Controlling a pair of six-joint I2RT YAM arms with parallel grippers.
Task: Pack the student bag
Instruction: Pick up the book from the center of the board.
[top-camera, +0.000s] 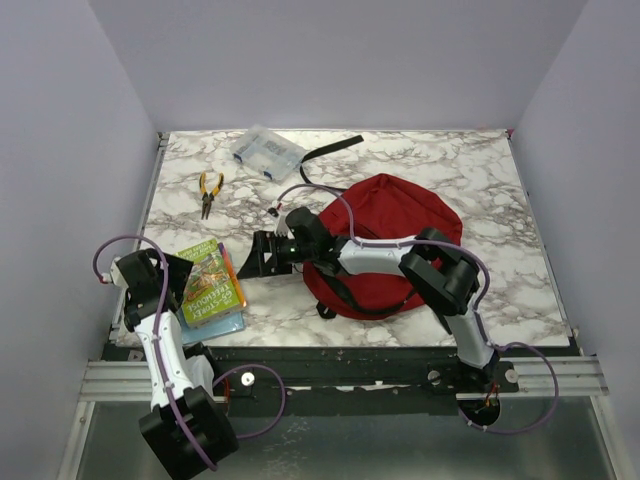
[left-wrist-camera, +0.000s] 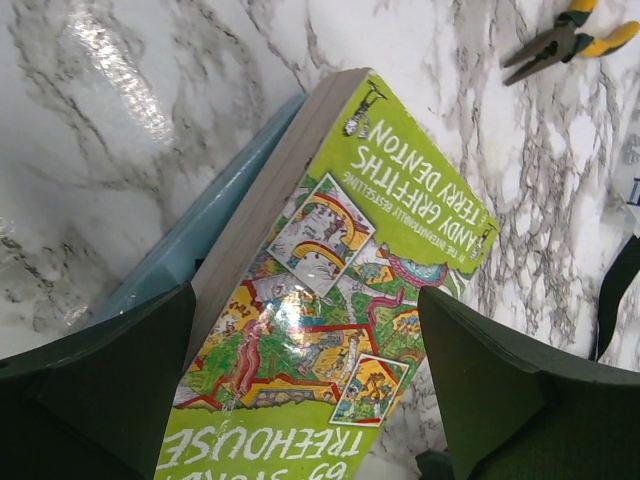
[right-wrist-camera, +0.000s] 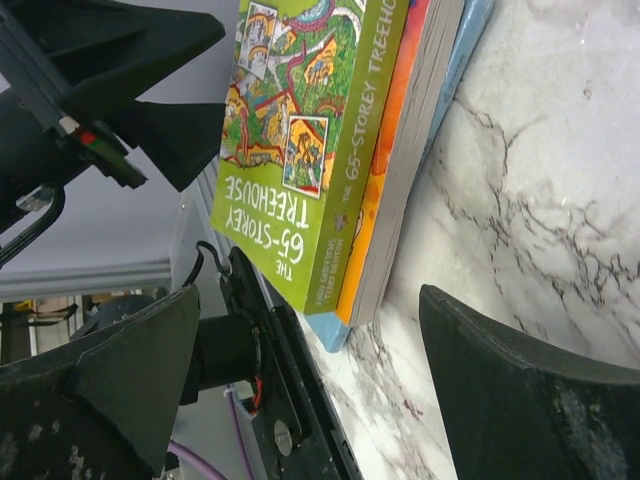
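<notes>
Marble worktop (top-camera: 500, 190): soft student bag (top-camera: 400, 208) likely sags, best pinched by its fabric edge; both jaws wide, empty.

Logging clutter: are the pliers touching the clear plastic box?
Apart. The top view shows bare marble table between the pliers and the clear plastic box.

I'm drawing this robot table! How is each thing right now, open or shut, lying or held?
Student bag: lying on table, zip unclear.
Books: stacked flat, closed, not held.
Pliers: lying flat, untouched.
Plastic box: looks closed.
Left pincer: open, over the books.
Right pincer: open, empty.
</notes>
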